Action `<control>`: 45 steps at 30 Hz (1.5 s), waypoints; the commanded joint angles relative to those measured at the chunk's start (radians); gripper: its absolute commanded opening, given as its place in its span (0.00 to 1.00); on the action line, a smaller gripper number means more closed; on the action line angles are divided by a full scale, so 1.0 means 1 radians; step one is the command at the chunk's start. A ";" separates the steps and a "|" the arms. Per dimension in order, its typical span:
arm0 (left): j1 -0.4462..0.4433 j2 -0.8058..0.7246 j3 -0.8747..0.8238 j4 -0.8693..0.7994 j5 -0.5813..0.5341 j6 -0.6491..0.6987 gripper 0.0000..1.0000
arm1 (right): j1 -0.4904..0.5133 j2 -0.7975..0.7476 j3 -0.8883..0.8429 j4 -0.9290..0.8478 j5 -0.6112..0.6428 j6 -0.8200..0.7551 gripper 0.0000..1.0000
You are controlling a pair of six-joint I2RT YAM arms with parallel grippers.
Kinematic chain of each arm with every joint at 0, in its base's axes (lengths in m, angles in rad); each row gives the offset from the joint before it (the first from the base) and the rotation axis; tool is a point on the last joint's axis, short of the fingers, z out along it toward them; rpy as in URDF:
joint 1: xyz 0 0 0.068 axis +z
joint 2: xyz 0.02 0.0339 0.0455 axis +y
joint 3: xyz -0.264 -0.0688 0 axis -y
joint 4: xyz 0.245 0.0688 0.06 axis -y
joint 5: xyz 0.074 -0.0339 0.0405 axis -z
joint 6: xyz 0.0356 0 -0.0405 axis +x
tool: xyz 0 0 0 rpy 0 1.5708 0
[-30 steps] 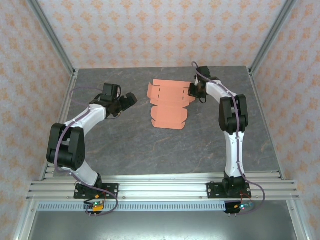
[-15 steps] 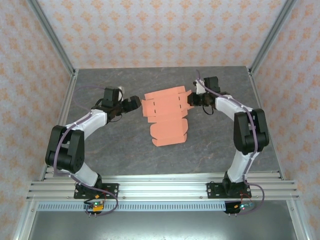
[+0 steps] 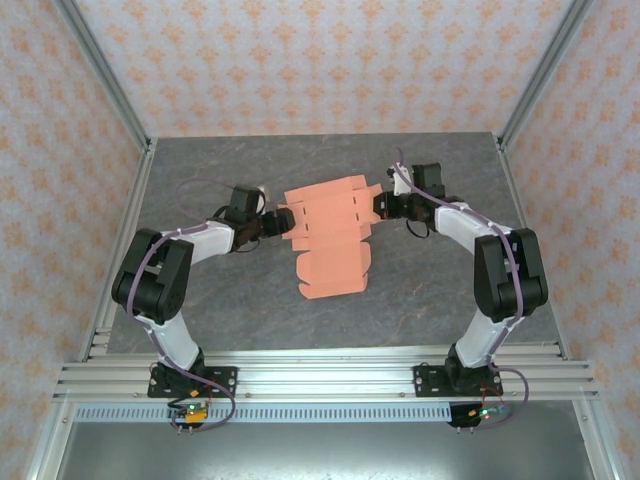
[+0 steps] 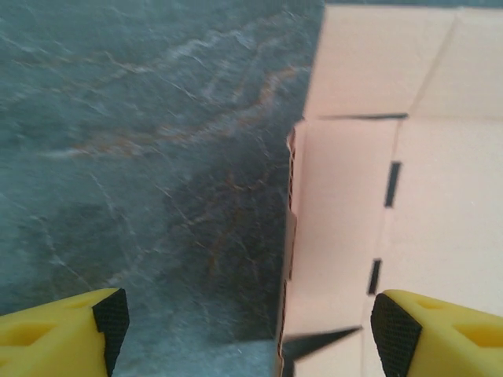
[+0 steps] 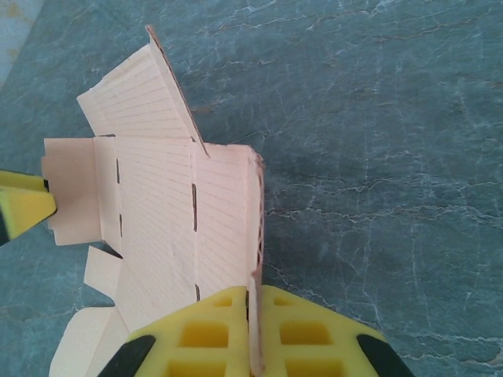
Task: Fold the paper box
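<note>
Salmon-orange cardboard, the paper box (image 3: pixel 328 237) is a die-cut sheet spread mid-way across the grey table (image 3: pixel 440 290), between the two grippers. The right gripper (image 3: pixel 379 207) pinches the sheet's right edge; in the right wrist view its yellow fingers (image 5: pixel 196 342) are closed narrowly on that thin edge, and one flap tilts upward. The left gripper (image 3: pixel 283 222) is spread wide, and the sheet's left edge lies in the gap between its fingers (image 4: pixel 67 326). Whether either finger touches the sheet cannot be told.
</note>
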 commanded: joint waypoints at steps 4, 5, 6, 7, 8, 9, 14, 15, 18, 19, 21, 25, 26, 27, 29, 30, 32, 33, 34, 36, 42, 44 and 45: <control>0.001 0.090 0.025 0.137 0.026 0.055 0.55 | 0.005 -0.049 -0.022 0.079 -0.066 0.033 0.08; 0.001 0.112 0.038 0.145 0.051 0.054 0.51 | 0.005 -0.048 -0.024 0.080 -0.063 0.038 0.08; 0.000 0.130 0.048 0.148 0.082 0.054 0.44 | 0.005 -0.050 -0.024 0.083 -0.062 0.046 0.08; 0.001 0.139 0.059 0.148 0.113 0.058 0.38 | 0.005 -0.052 -0.027 0.093 -0.063 0.055 0.09; 0.001 0.139 0.062 0.156 0.138 0.062 0.32 | 0.005 -0.054 -0.031 0.103 -0.063 0.069 0.09; 0.000 0.139 0.055 0.164 0.142 0.060 0.27 | 0.005 -0.054 -0.032 0.107 -0.060 0.078 0.11; -0.002 0.037 -0.065 0.299 0.103 -0.001 0.12 | 0.007 -0.122 -0.056 0.124 0.088 0.230 0.48; -0.007 0.005 -0.091 0.325 0.094 -0.006 0.10 | 0.007 -0.154 -0.063 0.118 0.134 0.303 0.53; -0.028 -0.075 -0.150 0.353 0.008 -0.006 0.06 | 0.025 -0.268 -0.090 0.110 0.234 0.475 0.63; -0.031 -0.097 -0.169 0.366 -0.016 -0.012 0.05 | 0.033 -0.298 -0.084 0.073 0.285 0.529 0.67; -0.035 -0.123 -0.192 0.405 -0.035 -0.017 0.00 | 0.047 -0.328 -0.046 -0.016 0.348 0.615 0.69; -0.060 -0.153 -0.232 0.494 -0.093 -0.016 0.00 | 0.068 -0.263 0.100 -0.241 0.359 0.920 0.70; -0.073 -0.164 -0.238 0.516 -0.110 -0.007 0.00 | 0.073 -0.236 0.144 -0.352 0.352 1.058 0.70; -0.098 -0.176 -0.244 0.542 -0.117 0.030 0.00 | 0.086 -0.203 0.207 -0.476 0.322 1.167 0.71; -0.155 -0.202 -0.234 0.539 -0.147 0.130 0.00 | 0.127 -0.164 0.300 -0.589 0.295 1.252 0.72; -0.178 -0.208 -0.226 0.533 -0.160 0.169 0.00 | 0.136 -0.150 0.322 -0.611 0.269 1.301 0.72; -0.206 -0.209 -0.237 0.579 -0.179 0.203 0.00 | 0.140 -0.132 0.320 -0.563 0.204 1.393 0.72; -0.212 -0.209 -0.244 0.605 -0.178 0.217 0.00 | 0.141 -0.120 0.327 -0.560 0.181 1.421 0.73; -0.218 -0.211 -0.247 0.624 -0.168 0.244 0.00 | 0.141 -0.105 0.343 -0.579 0.179 1.436 0.73; -0.233 -0.217 -0.246 0.618 -0.179 0.300 0.00 | 0.142 -0.077 0.383 -0.661 0.203 1.445 0.74; -0.260 -0.232 -0.244 0.597 -0.181 0.373 0.00 | 0.139 -0.004 0.448 -0.654 0.204 1.494 0.75; -0.261 -0.230 -0.250 0.599 -0.184 0.379 0.00 | 0.139 0.025 0.457 -0.612 0.177 1.514 0.76; -0.262 -0.227 -0.258 0.610 -0.185 0.376 0.00 | 0.138 0.041 0.466 -0.596 0.169 1.525 0.76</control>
